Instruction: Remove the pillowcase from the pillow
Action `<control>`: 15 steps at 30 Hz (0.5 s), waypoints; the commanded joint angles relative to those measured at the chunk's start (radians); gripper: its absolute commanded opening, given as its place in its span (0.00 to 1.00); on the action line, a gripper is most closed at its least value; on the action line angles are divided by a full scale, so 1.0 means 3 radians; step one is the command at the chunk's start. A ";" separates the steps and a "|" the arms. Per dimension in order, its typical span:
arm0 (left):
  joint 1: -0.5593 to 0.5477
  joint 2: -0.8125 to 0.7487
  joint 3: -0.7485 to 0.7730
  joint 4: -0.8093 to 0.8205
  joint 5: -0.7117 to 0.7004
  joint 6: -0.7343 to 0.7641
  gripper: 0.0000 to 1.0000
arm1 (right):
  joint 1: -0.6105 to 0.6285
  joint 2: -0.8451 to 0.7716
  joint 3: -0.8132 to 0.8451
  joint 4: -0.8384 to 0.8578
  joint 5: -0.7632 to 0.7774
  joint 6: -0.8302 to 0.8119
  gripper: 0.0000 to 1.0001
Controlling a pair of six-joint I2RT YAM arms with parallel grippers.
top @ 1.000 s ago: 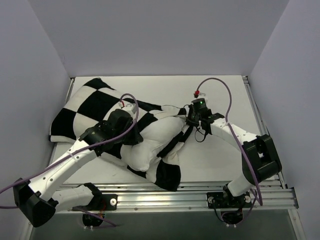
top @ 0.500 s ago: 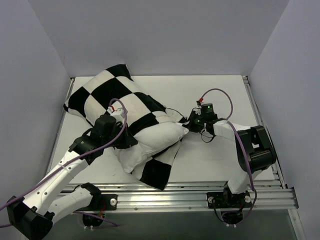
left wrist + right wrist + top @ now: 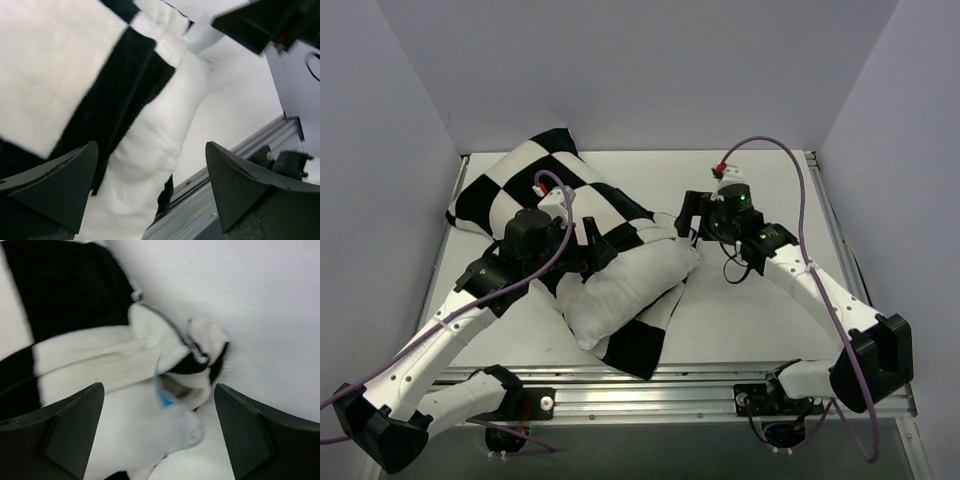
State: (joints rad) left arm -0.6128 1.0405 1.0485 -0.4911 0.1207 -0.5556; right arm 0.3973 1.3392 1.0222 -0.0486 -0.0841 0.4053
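The black-and-white checkered pillowcase [image 3: 520, 190] lies bunched across the left half of the table, still wrapped round part of the plain white pillow [image 3: 620, 290]. The pillow's bare end sticks out toward the centre, with a checkered flap [image 3: 635, 350] under it near the front rail. My left gripper [image 3: 592, 245] hovers open over the case's edge. In the left wrist view the left gripper [image 3: 151, 145] has the pillow [image 3: 145, 170] and pillowcase [image 3: 60, 75] below it. My right gripper [image 3: 688, 215] is open above the pillow's corner [image 3: 150, 430], beside the pillowcase hem [image 3: 195, 360] and a blue tag [image 3: 164, 397].
The white table [image 3: 760, 310] is walled on the left, back and right. A metal rail [image 3: 720, 385] runs along the front edge, with both arm bases below it. A purple cable [image 3: 790, 165] loops over the right arm.
Both grippers have opened and let go of the fabric. The right arm has risen and moved back from the pillow's corner. The pillow has settled on the table.
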 commanded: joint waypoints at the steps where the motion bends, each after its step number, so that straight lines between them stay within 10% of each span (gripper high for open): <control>1: 0.0119 -0.0165 -0.0012 -0.0346 -0.0703 -0.0244 0.97 | 0.0474 -0.0214 0.0121 -0.0390 0.0413 -0.0252 0.87; 15: 0.0765 0.0381 -0.0652 0.0623 -0.0403 -0.0582 1.00 | 0.2510 -0.0072 0.0274 -0.0226 0.1261 -0.0589 1.00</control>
State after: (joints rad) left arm -0.3870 1.0996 0.8009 -0.4797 -0.0349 -0.7284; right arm 1.0885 1.2827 1.0473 -0.1066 0.1661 0.2626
